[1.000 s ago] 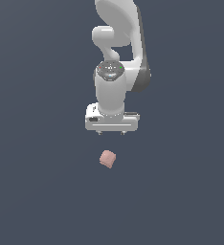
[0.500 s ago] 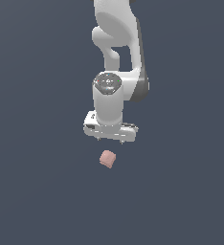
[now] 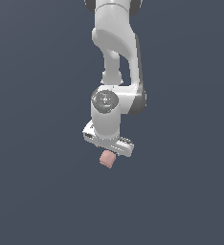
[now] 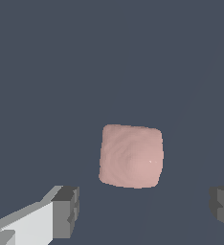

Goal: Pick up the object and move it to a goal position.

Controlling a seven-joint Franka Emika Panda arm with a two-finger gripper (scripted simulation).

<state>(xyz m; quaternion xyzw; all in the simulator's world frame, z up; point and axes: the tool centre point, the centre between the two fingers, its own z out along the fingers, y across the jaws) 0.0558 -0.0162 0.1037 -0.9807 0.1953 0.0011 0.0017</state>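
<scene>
The object point(image 3: 106, 160) is a small salmon-pink lump with rounded edges lying on the dark grey floor. In the exterior view my white gripper point(image 3: 109, 148) hangs right over it and leaves it all in view. In the wrist view the object point(image 4: 131, 156) fills the middle. My gripper point(image 4: 145, 208) is open, with one dark fingertip point(image 4: 66, 210) on each side of the picture, and the object lies just off the line between them. Nothing is held.
The dark grey floor point(image 3: 32, 191) stretches flat all around. The white arm point(image 3: 116, 52) rises above the gripper.
The arm has moved down toward the object. The gripper, which hung clearly above it a second ago, now reaches just to its top edge in the exterior view. The object has not moved.
</scene>
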